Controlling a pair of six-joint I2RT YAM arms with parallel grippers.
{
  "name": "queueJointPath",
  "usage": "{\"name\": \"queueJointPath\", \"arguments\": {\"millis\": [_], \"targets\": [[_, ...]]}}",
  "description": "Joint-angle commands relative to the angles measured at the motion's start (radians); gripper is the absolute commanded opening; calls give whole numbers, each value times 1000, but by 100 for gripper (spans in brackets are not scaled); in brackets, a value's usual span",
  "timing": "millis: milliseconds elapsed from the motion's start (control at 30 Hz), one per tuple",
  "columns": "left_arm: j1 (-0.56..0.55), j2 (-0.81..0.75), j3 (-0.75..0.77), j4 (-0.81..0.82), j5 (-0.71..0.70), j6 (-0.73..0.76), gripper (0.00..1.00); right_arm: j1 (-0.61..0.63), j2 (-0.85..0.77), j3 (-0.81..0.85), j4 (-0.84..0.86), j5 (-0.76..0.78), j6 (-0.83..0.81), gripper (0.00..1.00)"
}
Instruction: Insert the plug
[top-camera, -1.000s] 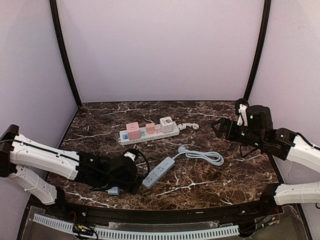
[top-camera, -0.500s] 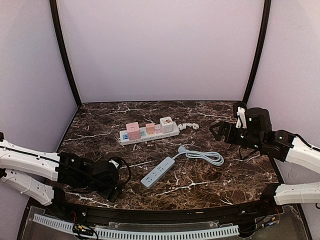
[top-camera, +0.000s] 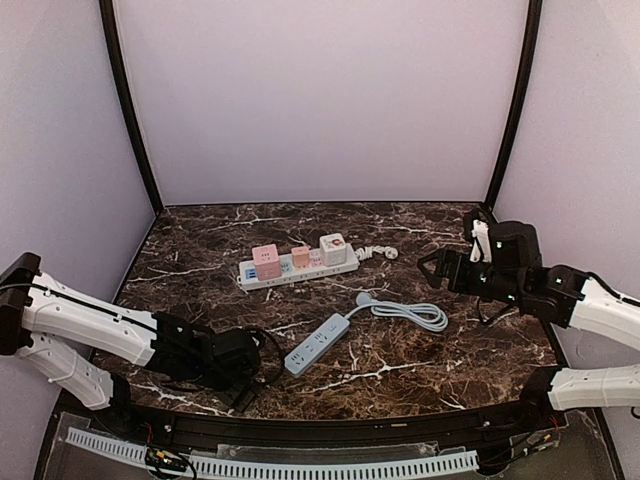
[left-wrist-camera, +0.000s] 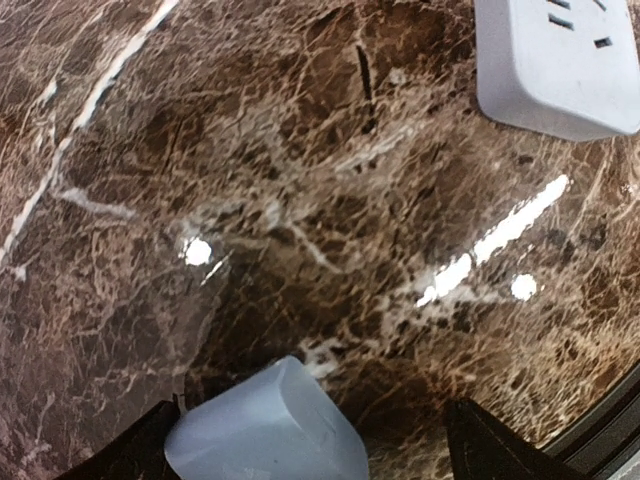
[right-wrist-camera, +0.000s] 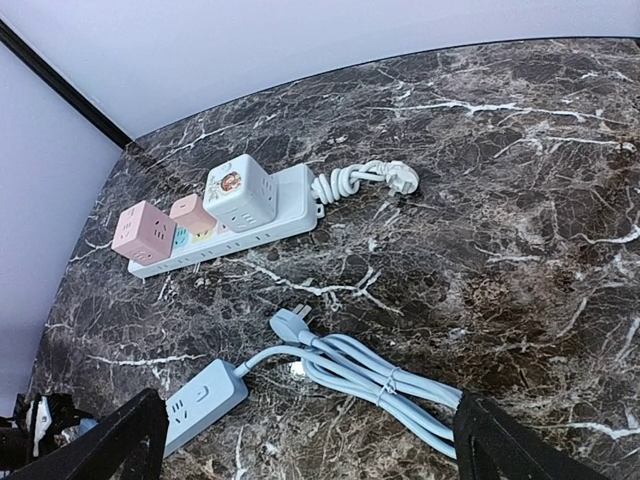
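Note:
A light-blue cube plug (left-wrist-camera: 265, 430) lies on the marble between the jaws of my left gripper (left-wrist-camera: 315, 450), close to the left finger (left-wrist-camera: 145, 445). The jaws stand wide apart and the right finger is clear of the cube. In the top view the left gripper (top-camera: 240, 380) is low at the front left and hides the cube. The light-blue power strip (top-camera: 317, 343) lies just to its right; its end shows in the left wrist view (left-wrist-camera: 560, 65). My right gripper (top-camera: 432, 268) is open and empty, in the air at the right.
The blue strip's coiled cord (right-wrist-camera: 380, 385) and its plug (right-wrist-camera: 292, 322) lie mid-table. A white power strip (top-camera: 298, 268) at the back carries two pink cubes (right-wrist-camera: 143, 230) and a white cube (right-wrist-camera: 240, 193). Its white cord (top-camera: 375, 252) lies to the right.
My left gripper pulled back to the left from beside the blue strip, then came back right and lower over the blue cube. The right gripper barely moved.

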Motion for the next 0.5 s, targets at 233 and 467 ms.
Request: {"name": "queueJointPath", "arguments": {"millis": [233,467], "targets": [[6,110,30,-31,229,-195,86,0,5,-16,51,-9,-24,99],[4,20,7,-115,299,-292,84,-1,16,-31,79,-3,-47,99]]}}
